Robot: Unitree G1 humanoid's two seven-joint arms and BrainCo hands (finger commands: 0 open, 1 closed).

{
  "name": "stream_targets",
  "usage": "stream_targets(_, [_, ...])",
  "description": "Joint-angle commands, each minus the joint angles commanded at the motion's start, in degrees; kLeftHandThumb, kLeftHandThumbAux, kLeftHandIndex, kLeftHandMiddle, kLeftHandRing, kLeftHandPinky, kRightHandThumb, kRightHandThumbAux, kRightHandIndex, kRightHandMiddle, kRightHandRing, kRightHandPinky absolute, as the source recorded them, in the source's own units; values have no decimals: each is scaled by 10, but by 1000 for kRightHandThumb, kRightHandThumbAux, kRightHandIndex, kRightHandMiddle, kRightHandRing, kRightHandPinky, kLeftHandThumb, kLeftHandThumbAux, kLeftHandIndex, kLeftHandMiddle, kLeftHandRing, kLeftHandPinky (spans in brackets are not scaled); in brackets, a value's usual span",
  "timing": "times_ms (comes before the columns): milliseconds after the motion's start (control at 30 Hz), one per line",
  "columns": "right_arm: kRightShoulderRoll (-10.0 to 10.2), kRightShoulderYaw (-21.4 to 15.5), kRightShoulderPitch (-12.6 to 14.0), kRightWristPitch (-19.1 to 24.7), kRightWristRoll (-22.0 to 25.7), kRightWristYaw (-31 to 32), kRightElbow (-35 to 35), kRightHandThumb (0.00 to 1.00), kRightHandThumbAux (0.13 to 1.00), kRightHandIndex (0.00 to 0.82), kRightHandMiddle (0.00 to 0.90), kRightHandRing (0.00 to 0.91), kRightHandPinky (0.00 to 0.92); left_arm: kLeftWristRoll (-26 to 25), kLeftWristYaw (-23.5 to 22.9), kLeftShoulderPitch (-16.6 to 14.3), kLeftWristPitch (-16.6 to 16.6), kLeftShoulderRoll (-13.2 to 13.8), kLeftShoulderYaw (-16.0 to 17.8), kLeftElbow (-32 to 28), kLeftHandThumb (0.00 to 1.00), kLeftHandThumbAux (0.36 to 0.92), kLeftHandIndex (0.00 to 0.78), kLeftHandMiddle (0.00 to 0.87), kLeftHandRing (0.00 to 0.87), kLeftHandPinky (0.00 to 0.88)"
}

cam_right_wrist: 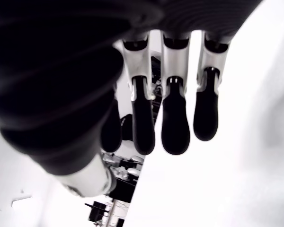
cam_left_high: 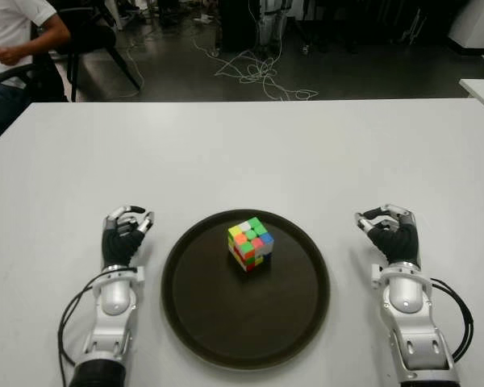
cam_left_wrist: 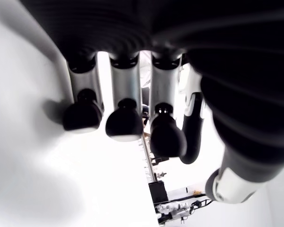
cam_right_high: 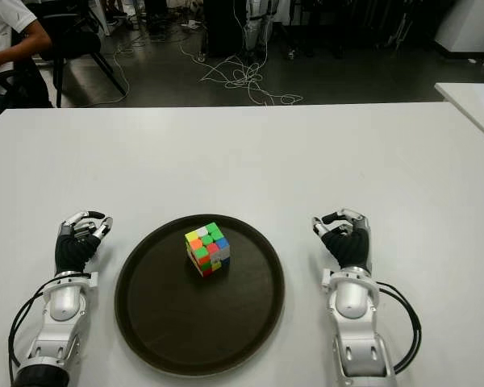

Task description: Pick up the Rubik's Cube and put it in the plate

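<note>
L hand (cam_left_high: 127, 234) just left of plate (cam_left_high: 195, 322), R hand (cam_left_high: 391, 230) just right of it; both w/ fingers loosely curled, holding nothing. Cube (cam_left_high: 250, 244) sits inside plate, a bit behind its centre, flat on one face. Risk: little; a stray hand sweep could bump the rim and slide the cube. No long axis; one corner points twd robot, mixed-colour face up.

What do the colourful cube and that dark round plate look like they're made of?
The cube looks like glossy plastic: bright, solid-coloured squares with crisp edges. The plate looks like dark brown plastic, possibly coated metal: a smooth, slightly shiny surface with a thin raised rim. The look alone cannot settle which.
</note>
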Motion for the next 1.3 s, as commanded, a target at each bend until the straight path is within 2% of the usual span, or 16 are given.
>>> stream_targets(300, [7, -3, 1, 3, 3, -2, -10, 374, 823, 741, 829, 833, 826, 3, -6, 4, 8, 3, 0, -6, 717, 698, 445, 834, 833, 810])
stream_targets(533, [10, -6, -3, 4, 6, -7, -10, 342, 829, 744, 828, 831, 824, 0, -7, 5, 12, 2, 1, -8, 717, 698, 444, 833, 832, 806])
stream_targets(867, [4, -8, -5, -37, 10, -16, 9, 348, 827, 742, 828, 835, 829, -1, -9, 7, 13, 2, 2, -10, 716, 698, 444, 834, 834, 808])
stream_targets(1300, [1, -8, -8, -57, 15, -12, 21, 352, 824, 748, 832, 836, 832, -11, -10, 5, 15, -5, 9, -14, 717, 698, 445, 835, 833, 812])
